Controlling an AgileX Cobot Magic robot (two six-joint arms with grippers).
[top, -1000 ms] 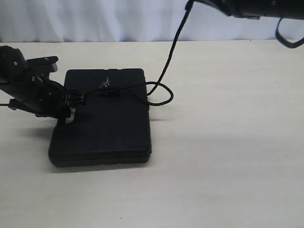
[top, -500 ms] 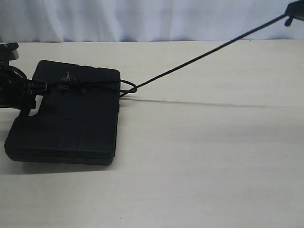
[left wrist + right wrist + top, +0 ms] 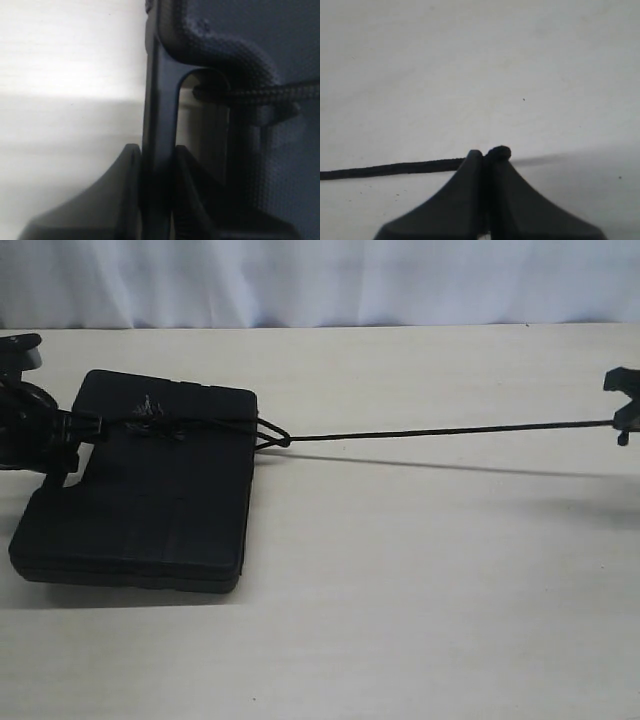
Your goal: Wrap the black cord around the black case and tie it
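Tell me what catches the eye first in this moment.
The black cord is stretched taut in a straight line across the table, from the right gripper at the far right to a knot at the black case on the left. The left gripper clamps the case's handle bar.

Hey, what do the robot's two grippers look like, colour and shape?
Both are matte black. The left gripper and the right gripper each have two wedge-shaped fingers that broaden from narrow tips. No markings show on them.

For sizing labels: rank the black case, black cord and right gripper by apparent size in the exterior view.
1. black case, most area
2. black cord, longer yet thin
3. right gripper, smallest, cut off at the edge
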